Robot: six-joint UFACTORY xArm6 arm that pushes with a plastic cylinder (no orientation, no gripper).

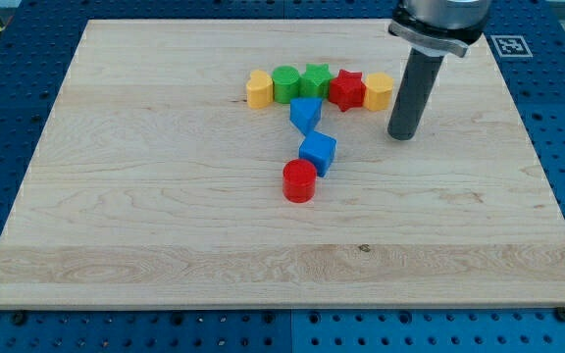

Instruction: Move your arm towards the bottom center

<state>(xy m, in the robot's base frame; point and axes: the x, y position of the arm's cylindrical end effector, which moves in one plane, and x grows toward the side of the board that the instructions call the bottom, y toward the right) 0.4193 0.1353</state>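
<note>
My rod comes down from the view's top right, and my tip [403, 135] rests on the wooden board [165, 216], just below and right of the yellow hexagon block [379, 90]. A row of blocks lies left of it: a yellow heart-like block [258, 88], a green cylinder [285, 84], a green star [316, 80], a red star [346, 90], then the yellow hexagon. Below the row sit a blue block [305, 115], a blue cube [317, 152] and a red cylinder [299, 181]. My tip touches no block.
The board lies on a blue perforated table [557, 98]. A black and white marker tag [509, 45] sits off the board at the view's top right.
</note>
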